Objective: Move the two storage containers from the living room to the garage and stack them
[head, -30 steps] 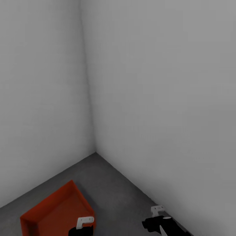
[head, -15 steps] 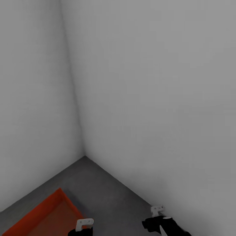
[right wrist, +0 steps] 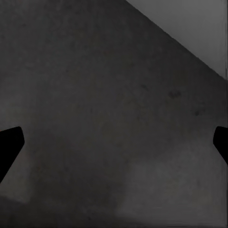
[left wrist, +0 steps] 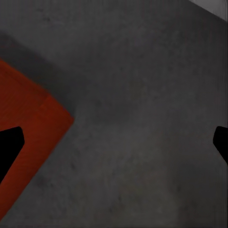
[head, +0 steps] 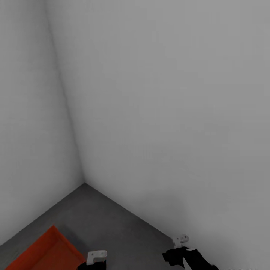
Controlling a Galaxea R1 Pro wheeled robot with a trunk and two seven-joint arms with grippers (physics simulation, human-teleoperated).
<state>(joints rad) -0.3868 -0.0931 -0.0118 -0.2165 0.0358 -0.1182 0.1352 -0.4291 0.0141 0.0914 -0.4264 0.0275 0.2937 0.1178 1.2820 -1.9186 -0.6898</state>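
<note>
Setting: a bare room corner where two plain white walls [head: 161, 112] meet, seen from the head camera looking forward and down.
Floor: the floor [head: 112, 221] is rough, dark grey speckled concrete, forming a wedge that narrows toward the far corner.
Storage container: one red-orange storage container [head: 45, 255] sits on the floor at the near left, cut off by the picture's lower edge; one corner of it points toward the far corner of the room, well apart from both walls.
Container from the left wrist: the same red-orange bin shows a corner and part of its wall, with bare concrete beside it.
Left gripper: the left gripper [left wrist: 114, 142] hangs above the floor; in the head view its white bracket sits at the near edge, just right of the container.
Left fingers: two dark fingers [left wrist: 10, 145] stand wide apart at opposite edges of the left wrist view, with nothing between them; one overlaps the bin in the picture, though contact cannot be told.
Right gripper: the right gripper [right wrist: 114, 142] hangs over bare concrete near the right-hand wall; the base of that wall shows as a pale strip.
Right fingers: its fingers [right wrist: 10, 145] are also spread wide apart, holding nothing.
</note>
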